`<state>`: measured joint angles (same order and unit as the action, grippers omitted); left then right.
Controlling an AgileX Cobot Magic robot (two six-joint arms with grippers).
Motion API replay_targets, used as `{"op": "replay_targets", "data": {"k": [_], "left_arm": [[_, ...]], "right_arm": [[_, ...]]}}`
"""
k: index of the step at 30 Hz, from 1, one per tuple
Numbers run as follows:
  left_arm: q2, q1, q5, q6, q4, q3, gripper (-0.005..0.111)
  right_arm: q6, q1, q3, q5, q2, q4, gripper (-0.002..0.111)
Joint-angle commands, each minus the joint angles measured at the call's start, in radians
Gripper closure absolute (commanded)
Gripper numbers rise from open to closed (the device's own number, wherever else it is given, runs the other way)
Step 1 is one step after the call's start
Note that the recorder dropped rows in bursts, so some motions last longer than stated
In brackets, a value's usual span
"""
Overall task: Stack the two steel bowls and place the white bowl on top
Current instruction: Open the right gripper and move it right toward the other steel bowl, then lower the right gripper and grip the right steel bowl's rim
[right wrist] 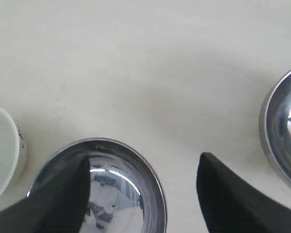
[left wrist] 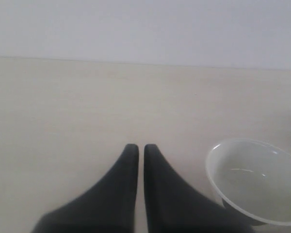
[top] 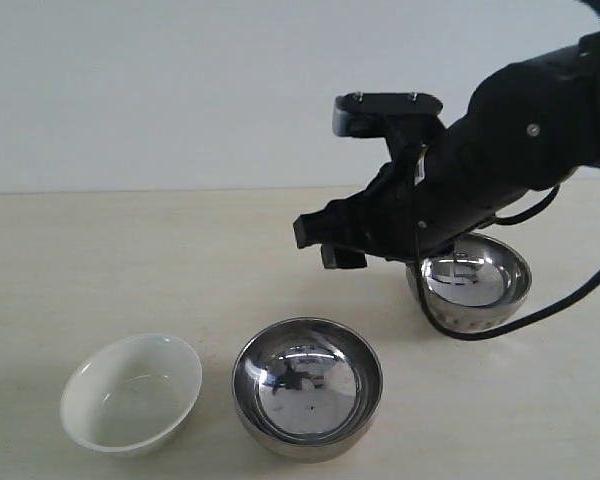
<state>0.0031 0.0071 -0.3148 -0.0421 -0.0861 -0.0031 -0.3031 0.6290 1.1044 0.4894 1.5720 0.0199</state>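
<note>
A smooth steel bowl (top: 307, 385) stands upright near the table's front, with the white bowl (top: 130, 392) close on its left. The second steel bowl (top: 472, 282), ribbed low on its outside, sits farther back on the right, partly hidden by my right arm. My right gripper (top: 325, 245) hangs open in the air above and behind the front steel bowl, holding nothing. In the right wrist view the right gripper (right wrist: 143, 162) spreads over the near steel bowl (right wrist: 123, 191), with the other steel bowl (right wrist: 281, 136) and the white bowl (right wrist: 0, 155) at opposite edges. My left gripper (left wrist: 137, 148) is shut and empty beside the white bowl (left wrist: 254, 179).
The pale tabletop (top: 130, 270) runs back to a plain white wall (top: 180, 90). A black cable (top: 560, 305) loops from the right arm down past the ribbed bowl. The left arm does not show in the exterior view.
</note>
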Motion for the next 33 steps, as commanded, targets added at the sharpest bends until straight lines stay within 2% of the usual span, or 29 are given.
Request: {"op": "replay_targets", "data": {"k": [1, 6, 17, 23, 26, 30, 33], "left_arm": [[-0.003, -0.005, 0.009, 0.005, 0.0, 0.003, 0.103], [-0.003, -0.005, 0.009, 0.005, 0.0, 0.003, 0.103], [-0.003, -0.005, 0.009, 0.005, 0.0, 0.003, 0.103], [-0.003, -0.005, 0.009, 0.005, 0.0, 0.003, 0.103], [-0.003, -0.005, 0.009, 0.005, 0.0, 0.003, 0.103], [-0.003, -0.005, 0.009, 0.005, 0.0, 0.003, 0.103], [-0.003, -0.005, 0.009, 0.005, 0.0, 0.003, 0.103]], "right_arm": [[-0.051, -0.004, 0.005, 0.007, -0.063, 0.066, 0.052], [-0.14, -0.004, 0.005, 0.013, -0.093, 0.148, 0.052], [-0.153, -0.004, 0.005, 0.026, -0.095, 0.158, 0.052], [-0.181, -0.004, 0.005, 0.101, -0.095, 0.288, 0.052], [-0.304, -0.004, 0.005, 0.125, -0.095, 0.419, 0.052], [-0.599, -0.007, 0.005, 0.181, -0.095, 0.699, 0.052], [-0.677, -0.044, 0.005, 0.188, -0.095, 0.736, 0.052]]}}
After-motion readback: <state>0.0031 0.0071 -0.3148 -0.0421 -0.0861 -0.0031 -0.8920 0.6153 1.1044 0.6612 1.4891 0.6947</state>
